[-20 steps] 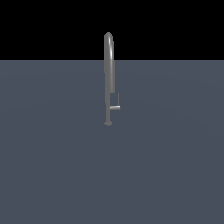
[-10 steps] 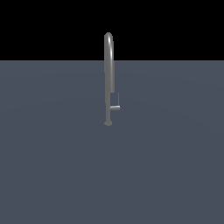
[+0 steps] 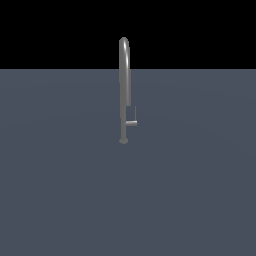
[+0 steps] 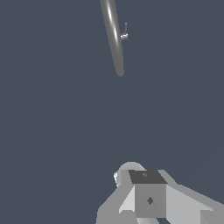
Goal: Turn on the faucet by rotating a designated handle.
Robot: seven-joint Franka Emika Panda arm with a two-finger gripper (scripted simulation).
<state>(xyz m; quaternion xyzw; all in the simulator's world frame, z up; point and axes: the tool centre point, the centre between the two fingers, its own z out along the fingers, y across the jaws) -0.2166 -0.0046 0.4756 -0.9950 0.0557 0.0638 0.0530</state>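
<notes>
Grey floor [image 3: 65, 200] fills the exterior view up to its far edge. Faucet [image 3: 124, 90] stands upright near the middle of that far edge, base flange on the floor. Handle [image 3: 132, 118] sticks out low on the pipe, toward the exterior view's right. Gripper: fingers at the bottom of the wrist view, together with no gap.

You see the faucet [image 3: 124, 90] standing upright on the grey floor [image 3: 60, 190], its handle [image 3: 132, 119] jutting from the pipe toward 3 o'clock, low down.
</notes>
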